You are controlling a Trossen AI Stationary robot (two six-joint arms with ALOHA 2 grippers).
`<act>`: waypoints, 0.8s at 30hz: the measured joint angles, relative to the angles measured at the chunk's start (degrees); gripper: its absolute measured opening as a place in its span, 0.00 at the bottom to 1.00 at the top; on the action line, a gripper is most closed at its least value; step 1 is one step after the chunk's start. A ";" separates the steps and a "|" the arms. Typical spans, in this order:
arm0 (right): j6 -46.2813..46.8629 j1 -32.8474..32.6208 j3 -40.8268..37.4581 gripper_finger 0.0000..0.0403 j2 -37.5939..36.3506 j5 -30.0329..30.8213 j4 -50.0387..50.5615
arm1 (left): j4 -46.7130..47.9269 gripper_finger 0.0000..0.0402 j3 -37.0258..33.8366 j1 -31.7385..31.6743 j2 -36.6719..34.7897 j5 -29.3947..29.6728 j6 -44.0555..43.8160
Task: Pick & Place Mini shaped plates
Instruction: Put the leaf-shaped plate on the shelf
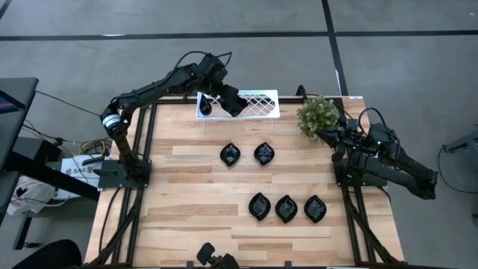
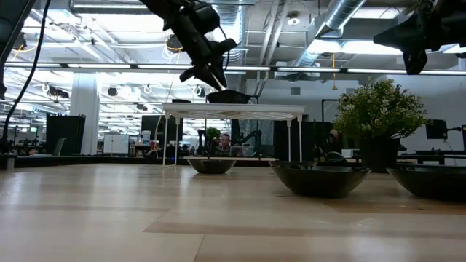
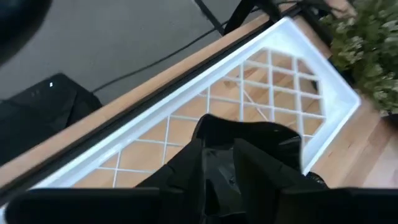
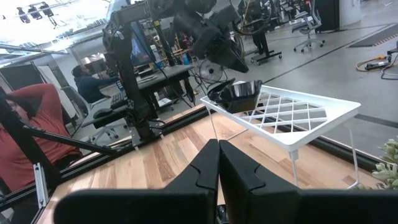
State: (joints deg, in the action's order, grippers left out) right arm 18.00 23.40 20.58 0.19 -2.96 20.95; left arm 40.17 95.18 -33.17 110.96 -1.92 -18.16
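Small glossy black dishes lie on the wooden table: two in a far row (image 1: 230, 155) (image 1: 264, 154) and three in a near row (image 1: 259, 206) (image 1: 286, 208) (image 1: 315, 208). One more black dish (image 2: 231, 96) rests on top of the white lattice tray (image 1: 258, 104) near its middle; it also shows in the right wrist view (image 4: 239, 93) and the left wrist view (image 3: 245, 130). My left gripper (image 2: 217, 80) hangs open just above this dish, slanting down. My right gripper (image 4: 219, 158) is shut and empty at the table's right edge, near the plant.
The tray stands on thin legs at the table's far edge. A green potted plant (image 1: 320, 116) stands at the far right corner, close to my right arm (image 1: 373, 153). People sit at desks in the room beyond the table (image 4: 37, 124).
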 joint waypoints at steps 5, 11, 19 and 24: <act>0.00 0.00 0.02 0.01 0.02 0.00 0.02 | -0.38 0.29 0.02 -0.17 -3.15 0.35 0.23; 0.00 0.00 0.02 0.01 0.00 0.00 0.02 | -0.33 0.32 0.02 2.52 -7.07 0.41 -0.58; 0.02 0.00 0.02 0.01 0.00 -0.02 0.00 | -0.48 0.31 0.02 9.34 -8.98 1.49 -0.75; 0.02 -0.02 0.01 0.01 0.01 -0.09 0.00 | -0.94 0.32 -0.08 13.40 -8.99 1.61 -0.75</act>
State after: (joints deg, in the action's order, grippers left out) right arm 18.02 23.38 20.59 0.20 -3.05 20.95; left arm 39.23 95.10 -19.77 101.97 -0.31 -18.92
